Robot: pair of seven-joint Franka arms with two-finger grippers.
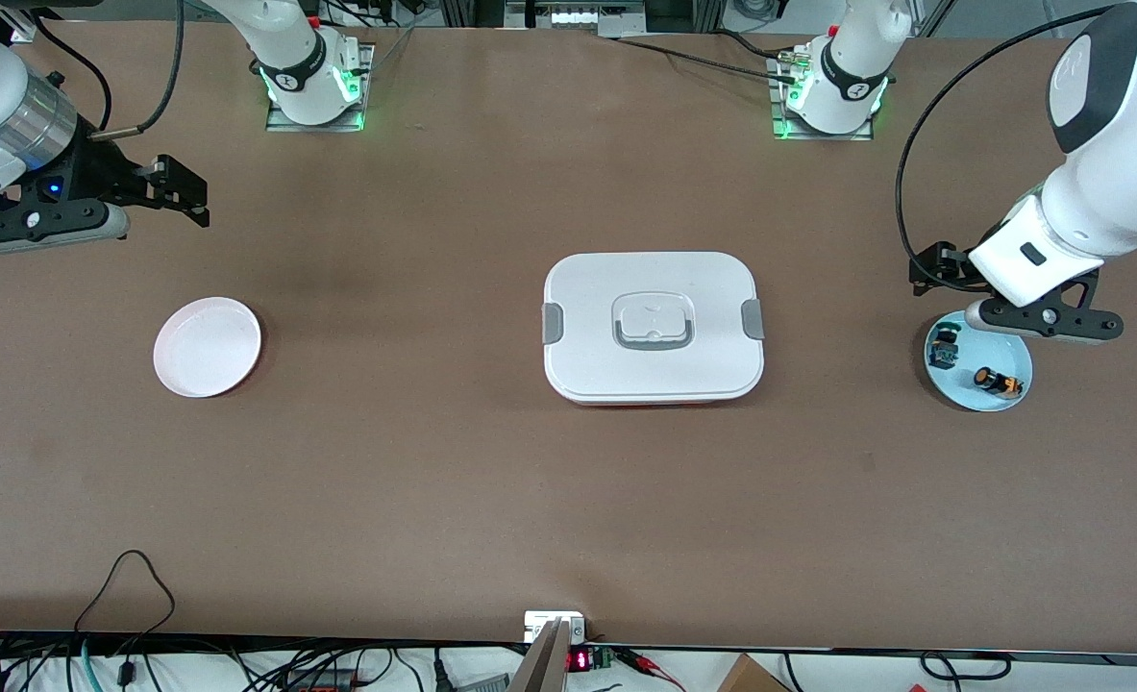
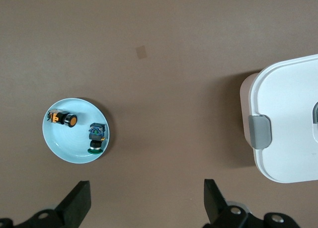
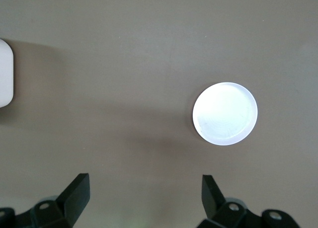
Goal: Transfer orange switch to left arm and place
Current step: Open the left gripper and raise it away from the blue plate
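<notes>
box (image 1: pixel 653 327) between plates, orange switch (image 1: pixel 998 382) on one

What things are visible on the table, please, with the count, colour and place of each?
box: one, white with grey side clips, middle of the table.
white plate: one, white, nothing on it, toward the right arm's end of the table.
blue plate: one, pale blue, toward the left arm's end of the table.
orange switch: one, black with an orange band, on the blue plate.
dark component: one, dark blue-green, on the blue plate beside the orange switch.
left gripper: one, black, open, in the air by the blue plate.
right gripper: one, black, open, in the air by the white plate.
</notes>
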